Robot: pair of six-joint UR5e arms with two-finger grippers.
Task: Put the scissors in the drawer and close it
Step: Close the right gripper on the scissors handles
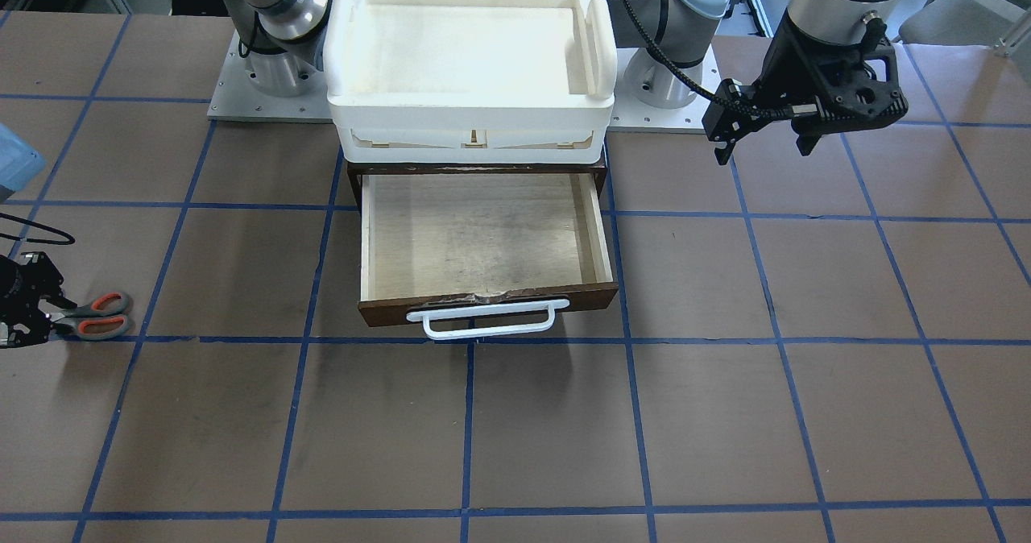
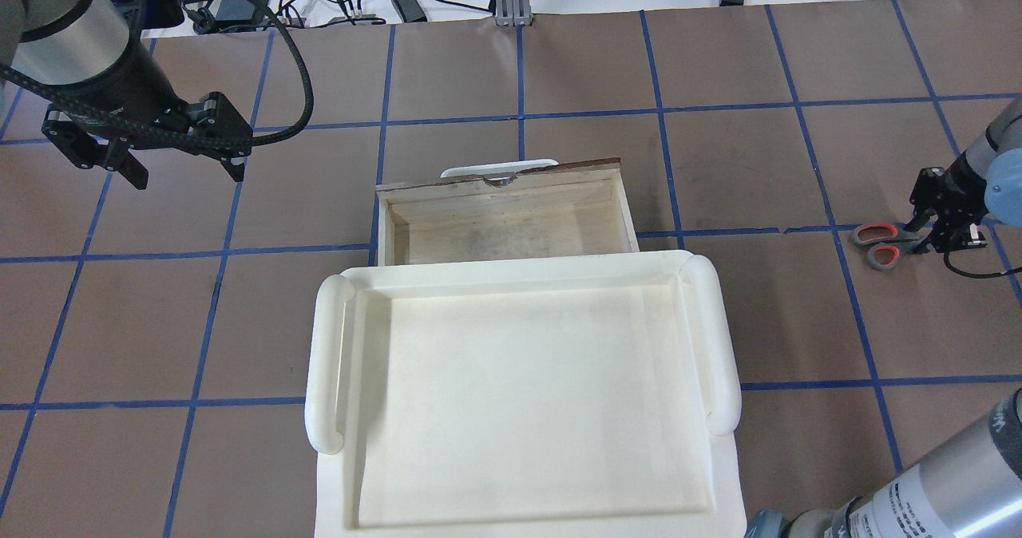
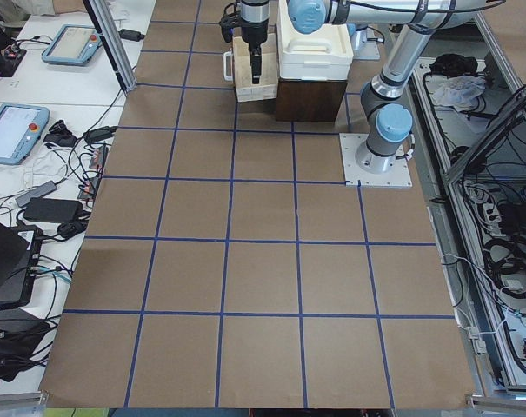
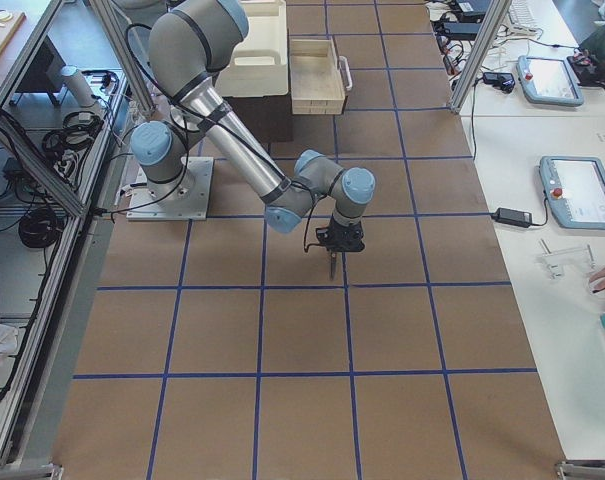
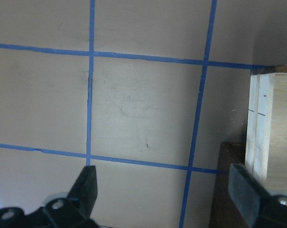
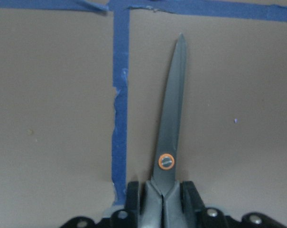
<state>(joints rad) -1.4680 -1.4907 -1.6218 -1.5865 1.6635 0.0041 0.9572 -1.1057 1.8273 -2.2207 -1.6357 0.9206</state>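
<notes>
The scissors (image 1: pixel 93 316), with grey loops lined in orange-red, lie on the brown table far out on my right side. My right gripper (image 1: pixel 36 317) is closing on the scissors (image 6: pixel 173 114) just behind the orange pivot, and the closed blades point away from it. In the overhead view the loops of the scissors (image 2: pixel 878 244) stick out of the right gripper (image 2: pixel 930 239) toward the drawer. The drawer (image 1: pixel 483 237) stands pulled open with nothing inside, its white bar handle (image 1: pixel 483 321) facing away from me. My left gripper (image 2: pixel 188 177) hangs open above the table, left of the drawer (image 2: pixel 503 227).
A white foam-like tray (image 2: pixel 323 362) sits on top of the dark cabinet that holds the drawer. Blue tape lines grid the table. The drawer's side wall (image 5: pixel 259 123) shows at the right edge of the left wrist view. Tablets and cables lie past the table's edges.
</notes>
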